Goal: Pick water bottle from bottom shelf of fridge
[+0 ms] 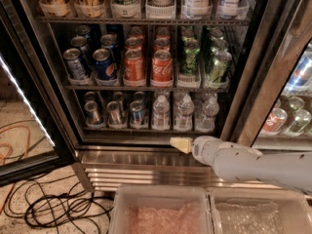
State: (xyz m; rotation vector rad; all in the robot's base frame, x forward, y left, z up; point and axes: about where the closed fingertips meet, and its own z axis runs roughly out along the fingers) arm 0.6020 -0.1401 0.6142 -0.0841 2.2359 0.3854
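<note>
The fridge (pixel 146 152) stands open with a dark interior and wire racks. On the bottom shelf (pixel 146 128) three clear water bottles with white caps stand at the right: (pixel 160 113), (pixel 184 113), (pixel 207 114). Silver cans (pixel 114 113) stand to their left. My gripper (pixel 179 144), cream-tipped on a white arm (pixel 243 162), is in front of the fridge base, just below the shelf's front rail and under the middle bottle. It holds nothing.
Soda cans (pixel 161 67) fill the rack above. A louvered steel grille (pixel 126 172) runs along the base. Black and orange cables (pixel 48 206) lie on the floor at left. Two clear bins (pixel 161 213) sit at the bottom. An adjoining glass-fronted unit (pixel 292 111) is at right.
</note>
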